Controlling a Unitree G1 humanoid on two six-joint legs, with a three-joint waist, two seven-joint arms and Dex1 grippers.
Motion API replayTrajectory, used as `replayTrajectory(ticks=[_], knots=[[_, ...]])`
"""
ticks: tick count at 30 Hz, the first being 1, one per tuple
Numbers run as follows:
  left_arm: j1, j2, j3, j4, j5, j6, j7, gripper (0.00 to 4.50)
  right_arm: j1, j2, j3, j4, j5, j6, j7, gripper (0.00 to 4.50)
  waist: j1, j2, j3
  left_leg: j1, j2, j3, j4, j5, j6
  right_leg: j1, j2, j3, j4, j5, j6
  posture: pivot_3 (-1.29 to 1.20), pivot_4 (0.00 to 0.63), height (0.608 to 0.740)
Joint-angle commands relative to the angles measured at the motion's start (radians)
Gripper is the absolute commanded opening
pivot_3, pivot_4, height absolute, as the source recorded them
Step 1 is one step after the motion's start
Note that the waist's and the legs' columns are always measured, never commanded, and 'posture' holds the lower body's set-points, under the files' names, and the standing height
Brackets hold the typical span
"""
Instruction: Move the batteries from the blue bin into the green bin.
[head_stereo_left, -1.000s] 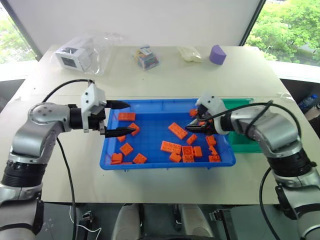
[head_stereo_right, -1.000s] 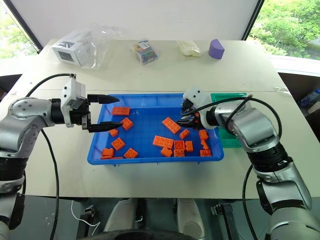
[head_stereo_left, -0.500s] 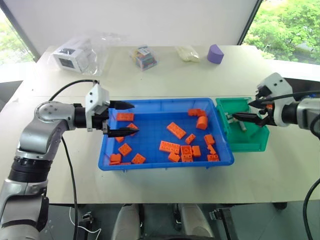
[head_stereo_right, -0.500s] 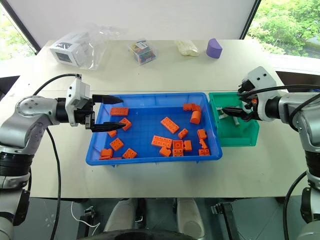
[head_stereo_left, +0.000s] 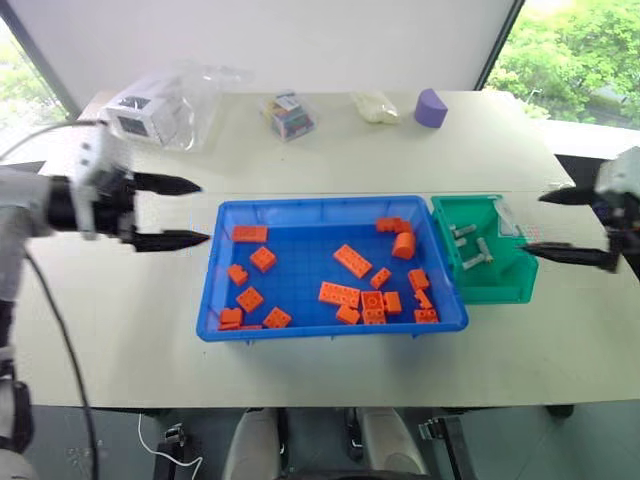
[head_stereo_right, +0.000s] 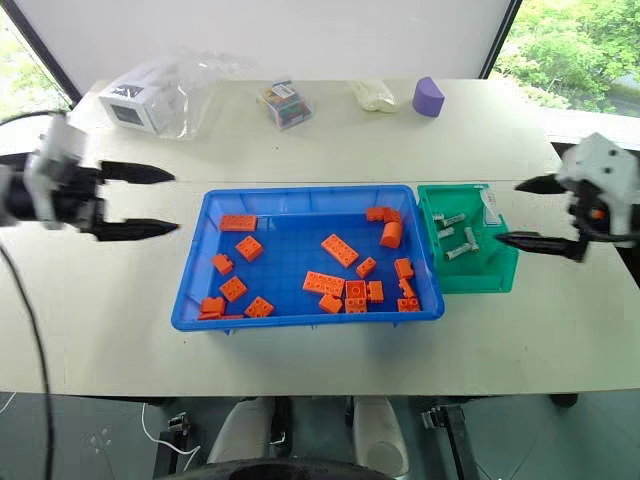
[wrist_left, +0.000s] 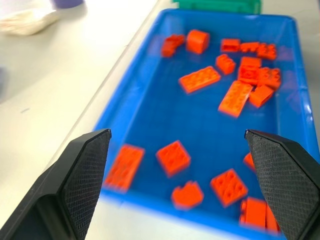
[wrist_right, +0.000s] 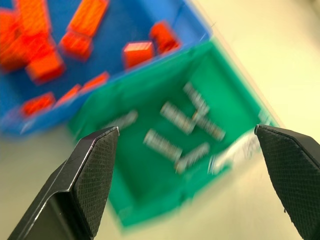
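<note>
Orange bricks (head_stereo_left: 352, 260) alone litter the blue bin (head_stereo_left: 325, 205), batteries (head_stereo_left: 465, 232) lie in the green bin (head_stereo_left: 485, 292), and both the left gripper (head_stereo_left: 170, 213) and right gripper (head_stereo_left: 565, 225) gape empty with a purple block (head_stereo_left: 433, 108) far back on the counter (head_stereo_left: 330, 155).

**Both bins open from above, arms wide, still moving**

Left gripper (head_stereo_left: 172, 212) is left of the blue bin (head_stereo_left: 215, 262), right gripper (head_stereo_left: 568, 224) right of the green bin (head_stereo_left: 520, 288); both jaws spread, empty. Bins touch, no lane between them. Orange bricks (head_stereo_left: 355, 260) litter the blue floor. Far counter (head_stereo_left: 330, 160): bagged box (head_stereo_left: 150, 112), small case (head_stereo_left: 291, 113), purple block (head_stereo_left: 434, 107). Near strip bare.
</note>
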Motion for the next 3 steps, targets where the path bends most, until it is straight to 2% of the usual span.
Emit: replayTrajectory(ticks=[1,3], knots=[[0.045,0.079,0.078,0.042,0.004,-0.026,-0.054,4.5,0.006,-0.035,-0.035,0.142,-0.002,-0.105,0.108,4.48,-0.001,0.0,0.0,0.0,0.0,0.001,0.0,0.0,0.0,0.0,0.0,0.0,0.0,0.0,0.0,0.0,0.15,0.734],[0.074,0.096,0.096,0.047,0.005,-0.042,-0.065,4.5,-0.005,-0.028,-0.018,0.185,-0.004,-0.126,0.124,4.48,-0.001,0.001,0.0,0.0,0.0,0.002,0.0,0.0,0.0,0.0,-0.001,0.0,0.0,0.0,0.0,0.0,0.15,0.734]])
